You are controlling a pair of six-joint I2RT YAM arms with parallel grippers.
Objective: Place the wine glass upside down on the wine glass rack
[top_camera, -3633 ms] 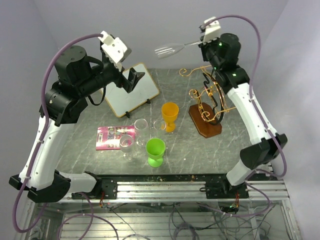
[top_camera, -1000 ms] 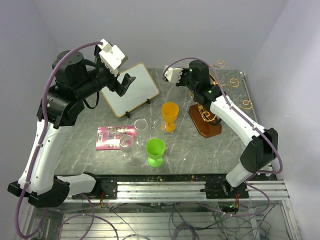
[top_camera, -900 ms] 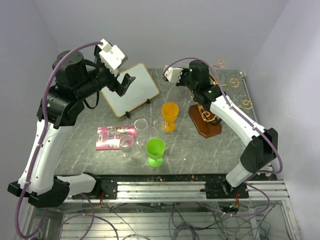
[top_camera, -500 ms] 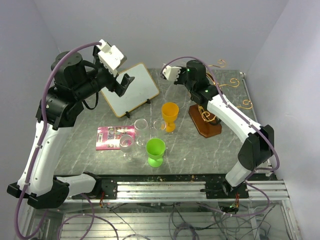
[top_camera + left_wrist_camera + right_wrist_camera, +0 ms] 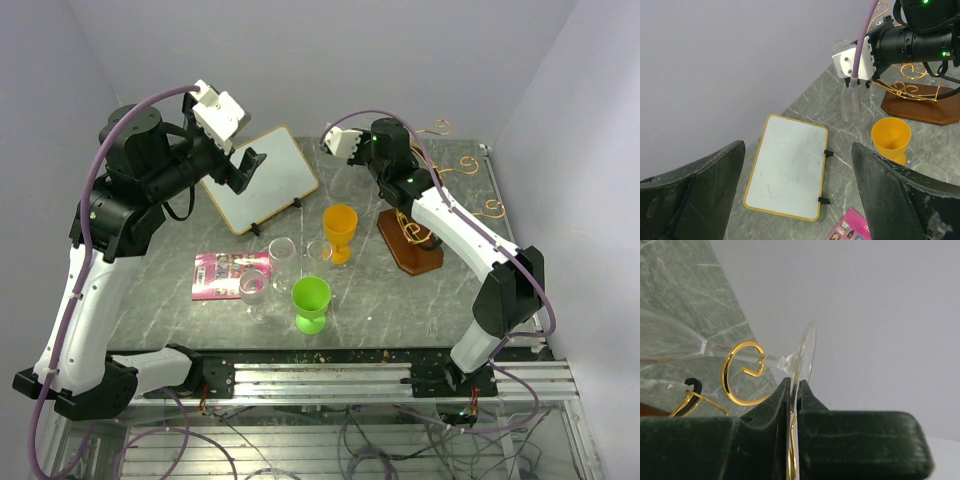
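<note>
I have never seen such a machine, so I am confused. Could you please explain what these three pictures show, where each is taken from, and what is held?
These are two robot arms bolted to a grey table. One picture looks down from above; the other two come from cameras on each wrist. On the table stand a gold-wire wine glass rack, an orange cup, a green cup, clear glasses, a white board and a pink booklet. The left gripper is open and empty. The right gripper pinches a wine glass by its foot, bowl hanging down, near the rack.
</note>
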